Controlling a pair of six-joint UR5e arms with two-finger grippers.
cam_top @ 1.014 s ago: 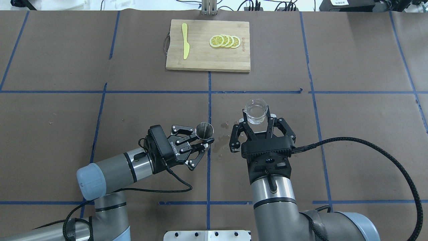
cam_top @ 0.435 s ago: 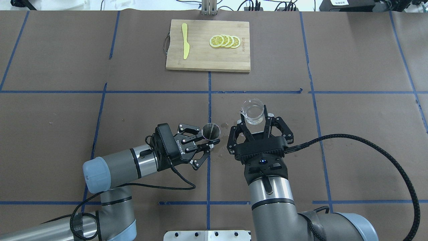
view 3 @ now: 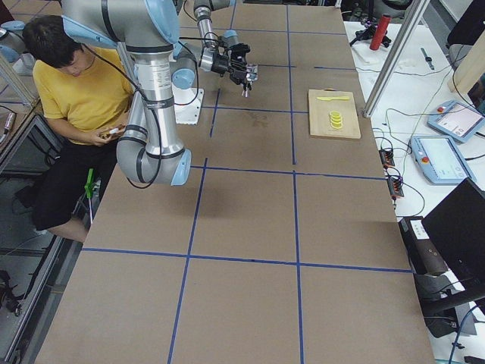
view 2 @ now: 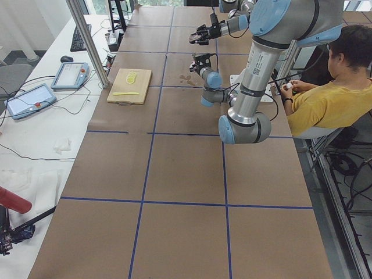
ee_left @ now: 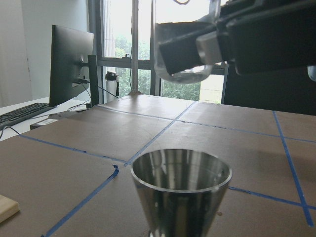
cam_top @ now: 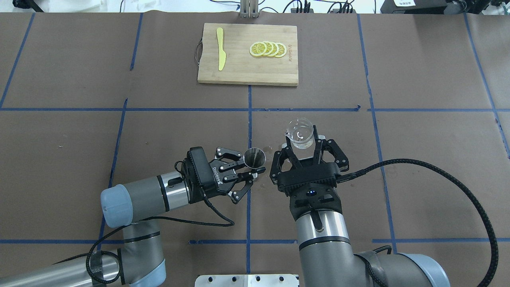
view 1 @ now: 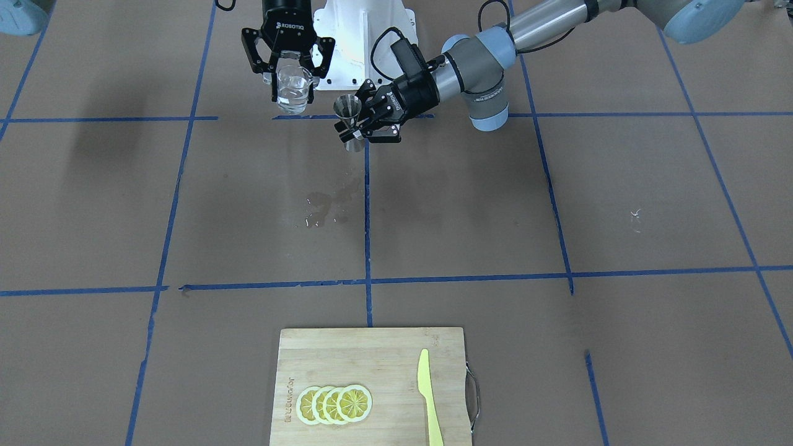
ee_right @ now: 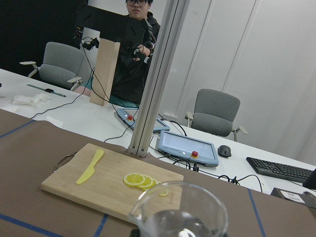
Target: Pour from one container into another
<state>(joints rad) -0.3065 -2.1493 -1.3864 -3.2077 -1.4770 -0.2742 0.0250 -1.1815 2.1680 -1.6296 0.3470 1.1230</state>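
Observation:
My right gripper (cam_top: pixel 303 148) is shut on the clear glass cup (cam_top: pixel 299 133), held upright above the table with clear liquid in its bottom and its pouring lip turned toward the left arm. The cup (view 1: pixel 293 87) hangs in the front view too, and fills the bottom of the right wrist view (ee_right: pixel 178 211). My left gripper (cam_top: pixel 252 166) is shut on the waist of the steel jigger (cam_top: pixel 254 157), upright, a short gap to the cup's left. The jigger (view 1: pixel 348 113) sits slightly lower than the cup. In the left wrist view the jigger's open cone (ee_left: pixel 180 185) is below the cup (ee_left: pixel 183 44).
A wet patch (view 1: pixel 331 207) darkens the brown paper under the two grippers. A bamboo cutting board (cam_top: pixel 248 54) at the far centre carries lemon slices (cam_top: pixel 267 49) and a yellow knife (cam_top: pixel 220 48). An operator in yellow (view 2: pixel 322 96) sits behind the robot base.
Both arms have closed in on each other: the left gripper carried the jigger to the right, and the right gripper brought the cup leftward. Grips are unchanged.

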